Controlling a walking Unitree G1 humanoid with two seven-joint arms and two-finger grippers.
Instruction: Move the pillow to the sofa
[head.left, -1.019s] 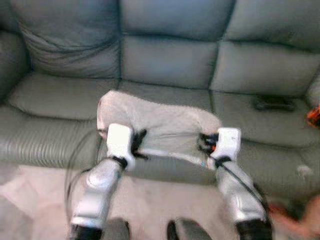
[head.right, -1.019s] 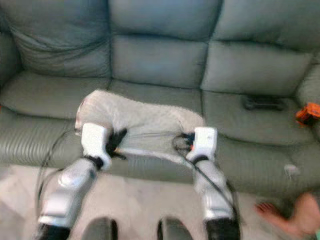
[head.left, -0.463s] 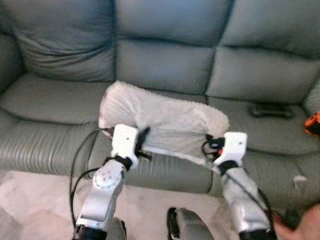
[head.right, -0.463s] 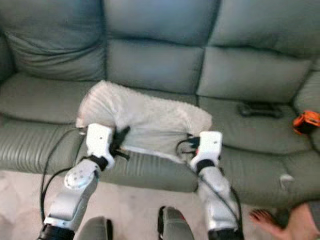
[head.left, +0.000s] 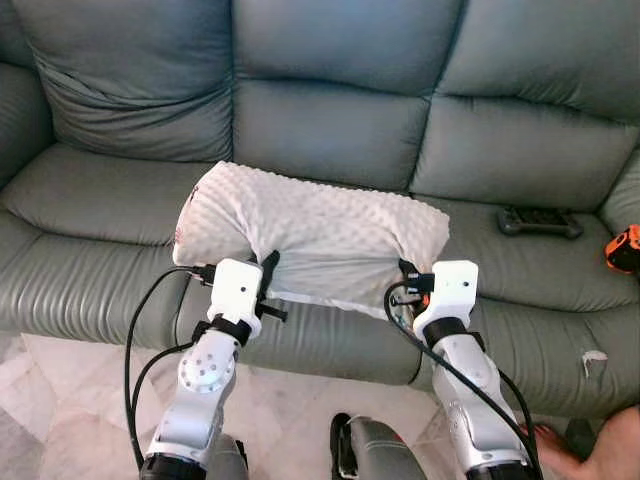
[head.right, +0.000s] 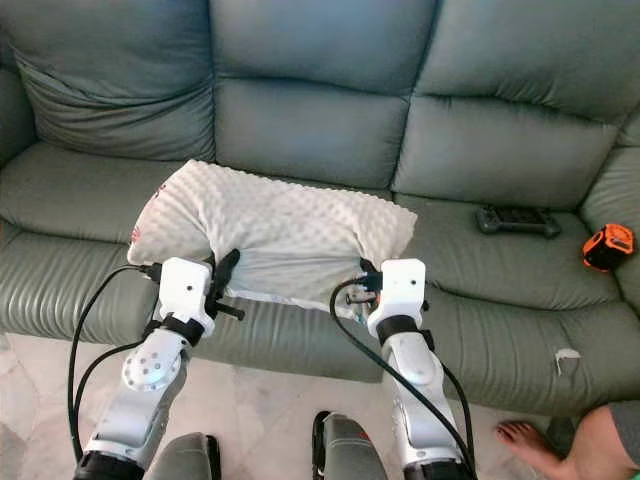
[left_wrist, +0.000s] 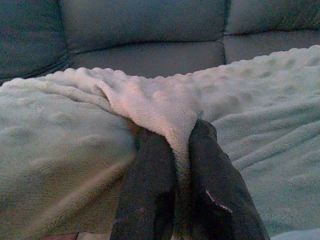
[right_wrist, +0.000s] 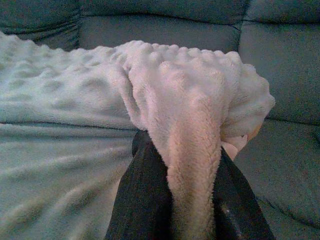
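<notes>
Head views: white pillow (head.left: 315, 230) lies across the sofa (head.left: 330, 120) seat's front edge, held at both near corners. Left wrist view: left gripper (left_wrist: 180, 150) clamped on a pillow fold. Right wrist view: right gripper (right_wrist: 182, 165) pinching the corner.

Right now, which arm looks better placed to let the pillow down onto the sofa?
Neither, likely: both hold it. The left gripper and right gripper each pinch a fold of the pillow over the sofa seat.

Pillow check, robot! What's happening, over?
Left gripper and right gripper both shut on pillow. Pillow over sofa seat. Black remote and orange tape measure off to the right, not in the way.
</notes>
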